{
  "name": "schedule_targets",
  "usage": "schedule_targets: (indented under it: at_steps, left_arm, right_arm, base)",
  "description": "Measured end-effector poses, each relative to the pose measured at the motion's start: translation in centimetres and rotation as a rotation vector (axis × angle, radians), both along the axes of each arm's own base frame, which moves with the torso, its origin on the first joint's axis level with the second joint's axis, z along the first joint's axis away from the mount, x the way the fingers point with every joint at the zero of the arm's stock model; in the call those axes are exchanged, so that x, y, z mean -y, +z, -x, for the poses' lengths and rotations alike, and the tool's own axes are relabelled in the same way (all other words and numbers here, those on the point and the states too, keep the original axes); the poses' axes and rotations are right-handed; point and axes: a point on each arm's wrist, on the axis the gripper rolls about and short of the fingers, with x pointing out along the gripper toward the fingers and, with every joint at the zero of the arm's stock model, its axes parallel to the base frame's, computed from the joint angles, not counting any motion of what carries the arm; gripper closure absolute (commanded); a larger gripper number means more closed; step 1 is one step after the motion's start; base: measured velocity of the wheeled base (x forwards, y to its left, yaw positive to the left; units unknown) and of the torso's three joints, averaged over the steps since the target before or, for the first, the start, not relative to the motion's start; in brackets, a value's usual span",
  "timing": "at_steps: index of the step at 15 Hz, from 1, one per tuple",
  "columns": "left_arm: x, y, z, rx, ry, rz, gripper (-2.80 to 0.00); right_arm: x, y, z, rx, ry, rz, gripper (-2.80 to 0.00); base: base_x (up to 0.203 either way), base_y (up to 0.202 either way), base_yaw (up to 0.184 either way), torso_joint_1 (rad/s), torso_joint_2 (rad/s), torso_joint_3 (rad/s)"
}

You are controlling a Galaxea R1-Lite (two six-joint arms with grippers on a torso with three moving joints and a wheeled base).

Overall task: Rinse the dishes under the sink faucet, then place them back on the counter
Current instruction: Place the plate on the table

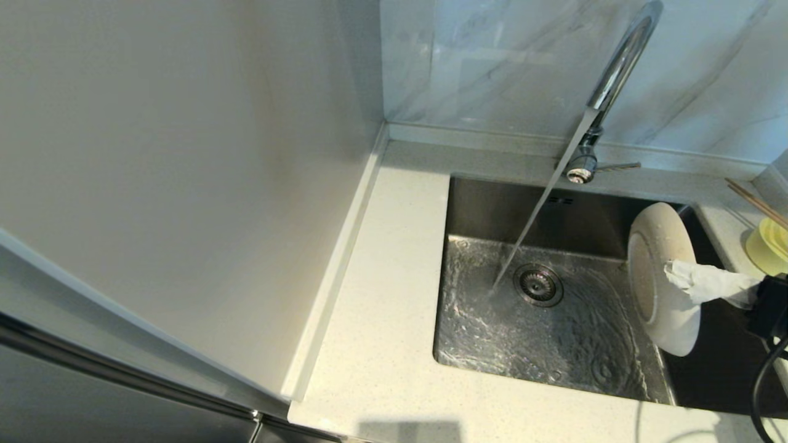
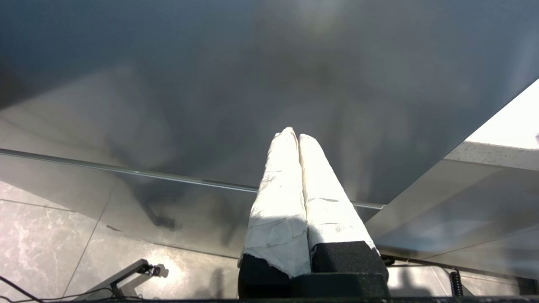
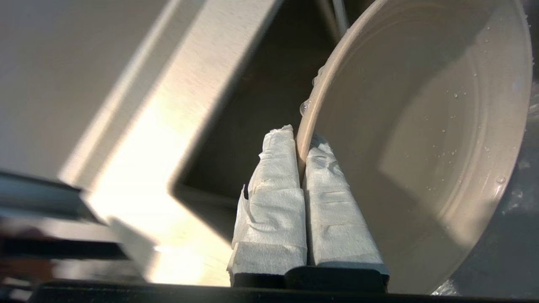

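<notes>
A: One big thing anchors everything, the steel sink basin (image 1: 554, 332), set into the speckled counter (image 1: 381, 320). Water runs from the chrome faucet (image 1: 615, 74) at the basin's back edge and lands just beside the drain strainer (image 1: 538, 284).

B: And the plate (image 1: 662, 277)?

A: It hangs on edge over the basin's right side, well apart from the stream, its underside turned toward the strainer. The right gripper (image 1: 674, 274) has its tape-wrapped fingers (image 3: 273, 185) clamped on the rim, one on each face, as the right wrist view shows. Droplets cling to the rim and the inner face.

B: So it will be slippery?

A: Likely. Glazed ceramic, stiff, fairly heavy for a rim pinch, and it would chip against the steel if it slid out. The rim is the only thin place to pinch; a bite deeper toward the well would probably resist twisting better.

B: What else waits?

A: The pale-yellow bowl (image 1: 768, 247) sits on the counter just beyond the basin's right rim, with the wooden chopsticks (image 1: 756, 203) resting across it. Both look light; the chopsticks are thin and may roll.

B: The other arm?

A: The left gripper (image 2: 294, 136) is parked away from the basin, pointing at a dark cabinet front (image 2: 210, 84), fingers pressed together on nothing.
</notes>
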Motion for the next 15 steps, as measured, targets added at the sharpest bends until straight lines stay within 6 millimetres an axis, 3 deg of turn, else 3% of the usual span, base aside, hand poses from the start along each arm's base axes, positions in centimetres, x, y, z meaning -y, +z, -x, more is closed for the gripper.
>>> schedule_targets:
  at_steps: [3,6,10,11,15]
  left_arm:
    - [0.0,0.0,0.0,0.000,-0.001,-0.001,0.00]
    - [0.0,0.0,0.0,0.000,0.000,0.000,0.00]
    - [0.0,0.0,0.0,0.000,0.000,0.000,0.00]
    - [0.0,0.0,0.0,0.000,-0.001,0.000,0.00]
    - [0.0,0.0,0.0,0.000,0.000,0.000,0.00]
  right_arm:
    - [0.0,0.3,2.2,0.104,-0.009,0.146,0.00]
    - [-1.1,-2.4,3.3,-0.038,0.056,0.148,0.00]
    - [-1.2,2.3,3.1,0.016,0.043,0.105,0.00]
    - [-1.2,2.4,3.3,0.009,0.045,0.122,0.00]
    - [-1.4,0.0,4.5,-0.163,0.041,0.109,0.00]
  base:
    - [0.000,0.000,0.000,0.000,0.00,0.000]
    - [0.000,0.000,0.000,0.000,0.00,0.000]
    - [0.000,0.000,0.000,0.000,0.00,0.000]
    - [0.000,0.000,0.000,0.000,0.00,0.000]
    - [0.000,0.000,0.000,0.000,0.00,0.000]
